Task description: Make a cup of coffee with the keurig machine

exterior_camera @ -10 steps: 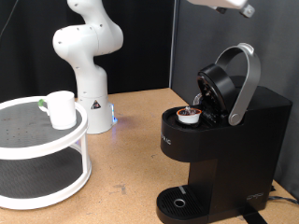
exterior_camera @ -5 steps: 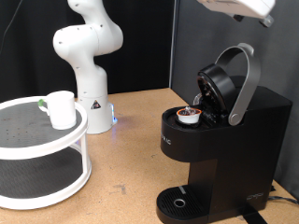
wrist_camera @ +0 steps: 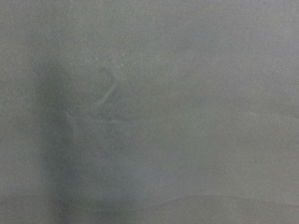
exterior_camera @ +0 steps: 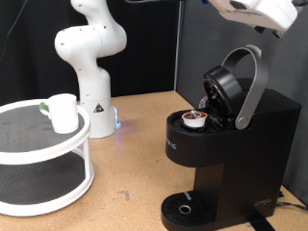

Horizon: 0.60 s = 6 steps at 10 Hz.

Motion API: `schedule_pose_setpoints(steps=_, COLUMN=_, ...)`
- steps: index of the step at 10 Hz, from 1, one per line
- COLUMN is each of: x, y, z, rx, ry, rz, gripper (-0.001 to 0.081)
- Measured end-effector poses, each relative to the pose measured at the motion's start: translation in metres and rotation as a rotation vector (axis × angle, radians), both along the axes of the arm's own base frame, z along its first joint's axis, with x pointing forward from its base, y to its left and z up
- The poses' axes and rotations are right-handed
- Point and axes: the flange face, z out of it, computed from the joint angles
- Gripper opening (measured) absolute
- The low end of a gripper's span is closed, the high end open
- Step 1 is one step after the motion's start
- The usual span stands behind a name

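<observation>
The black keurig machine (exterior_camera: 236,144) stands at the exterior view's right with its brew head open and its grey arched handle (exterior_camera: 253,82) raised. A small white pod with a brown top (exterior_camera: 195,118) sits in the open chamber. The white cup (exterior_camera: 64,112) stands on the top shelf of a round white rack at the left. The arm's white hand (exterior_camera: 260,12) shows at the top right corner, high above the machine; its fingers are out of frame. The wrist view shows only a blurred grey surface.
The round two-tier white rack (exterior_camera: 38,154) fills the exterior view's left. A white robot arm base (exterior_camera: 91,58) stands behind it on the wooden table. A grey panel stands behind the machine. The drip tray (exterior_camera: 183,209) is at the machine's foot.
The white hand at the top right has moved further right and slightly down in the exterior view. The machine, pod and cup have not moved.
</observation>
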Motion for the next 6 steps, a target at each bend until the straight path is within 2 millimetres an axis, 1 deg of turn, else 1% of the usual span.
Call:
schedule_pose_setpoints(steps=1, x=0.001, y=0.004, z=-0.001, rx=0.002, ry=-0.001, rz=0.000, gripper=0.0401)
schedule_pose_setpoints(steps=2, x=0.002, y=0.008, z=-0.002, rx=0.002, ry=-0.003, rz=-0.002, gripper=0.0401)
schedule_pose_setpoints(steps=3, x=0.003, y=0.011, z=-0.004, rx=-0.001, ry=-0.006, rz=-0.003, gripper=0.0228)
schedule_pose_setpoints(steps=4, x=0.004, y=0.013, z=-0.005, rx=-0.005, ry=-0.008, rz=-0.003, gripper=0.0228)
schedule_pose_setpoints(steps=5, x=0.004, y=0.015, z=-0.009, rx=-0.014, ry=-0.005, rz=0.001, gripper=0.0057)
schedule_pose_setpoints(steps=6, x=0.006, y=0.016, z=-0.012, rx=-0.029, ry=-0.004, rz=0.006, gripper=0.0018)
